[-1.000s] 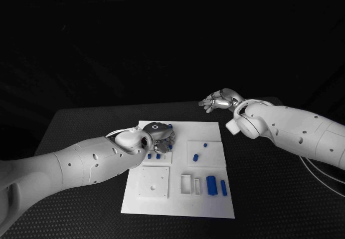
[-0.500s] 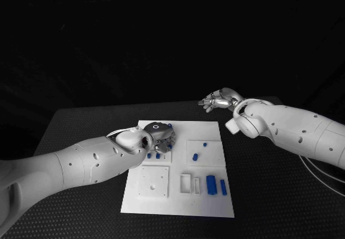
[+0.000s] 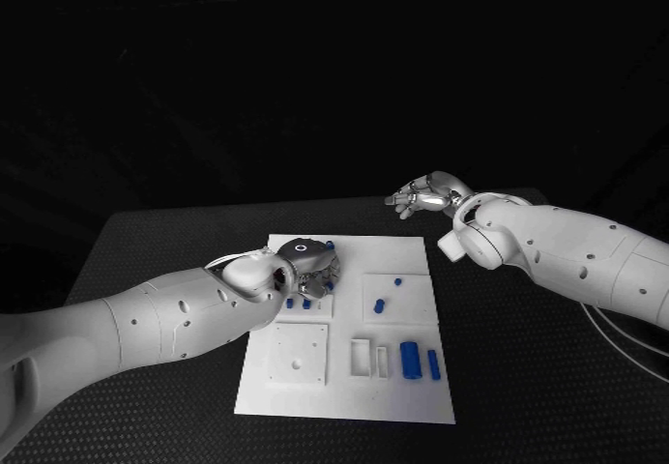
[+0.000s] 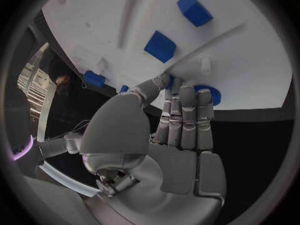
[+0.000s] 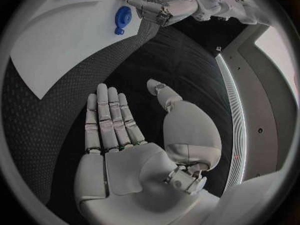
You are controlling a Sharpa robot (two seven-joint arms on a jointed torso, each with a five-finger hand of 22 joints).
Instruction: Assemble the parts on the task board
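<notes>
The white task board (image 3: 397,261) lies mid-table with blue parts on it: two short pegs (image 3: 297,303) by my left hand, two small pieces (image 3: 379,306) in the middle, and two long bars (image 3: 410,359) at the front right. My left hand (image 3: 306,266) hovers low over the board's far left corner. Its fingers (image 4: 187,110) lie curled and together, tips over a round blue part (image 4: 211,95), thumb alongside. I cannot tell whether they touch it. The right wrist view shows that round part (image 5: 122,16) by the board's edge. My right hand (image 3: 425,196) is open above the table beyond the board, holding nothing.
White raised blocks stand on the board: a square one (image 3: 300,353) at the front left and narrow slots (image 3: 369,358) beside it. Black table (image 3: 558,387) surrounds the board on all sides, with its far edge behind my right hand.
My left hand has shifted very slightly over the board's far left corner. The right arm has not moved.
</notes>
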